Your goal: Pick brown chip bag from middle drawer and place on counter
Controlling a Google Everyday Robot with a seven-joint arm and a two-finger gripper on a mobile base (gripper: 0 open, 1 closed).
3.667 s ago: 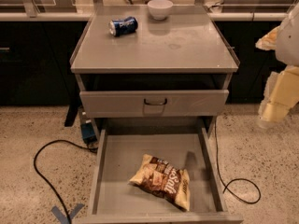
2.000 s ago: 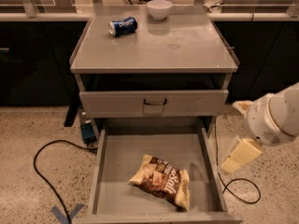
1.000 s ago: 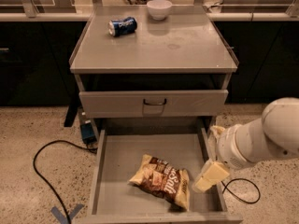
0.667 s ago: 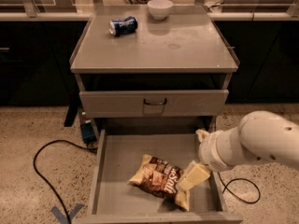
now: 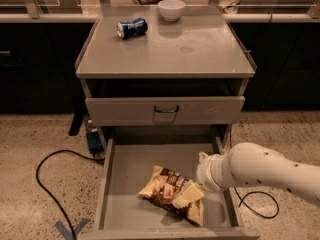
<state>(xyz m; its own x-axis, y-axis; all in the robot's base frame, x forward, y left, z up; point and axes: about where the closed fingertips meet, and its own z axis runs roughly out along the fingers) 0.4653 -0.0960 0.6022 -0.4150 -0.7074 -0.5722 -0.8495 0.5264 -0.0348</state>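
The brown chip bag (image 5: 162, 188) lies flat in the open middle drawer (image 5: 125, 179), near its centre. My gripper (image 5: 187, 196) comes in from the right on a white arm and sits right over the bag's right end, low in the drawer. The grey counter (image 5: 165, 49) is the cabinet top above.
A dented blue soda can (image 5: 132, 28) lies on its side at the counter's back left. A white bowl (image 5: 171, 9) stands at the back middle. A closed drawer front with a dark handle (image 5: 165, 110) sits above the open drawer. Black cables (image 5: 45, 169) lie on the speckled floor.
My arm has come down from the upper right and swung left into the drawer, ending over the bag's right end. The bag has not moved.
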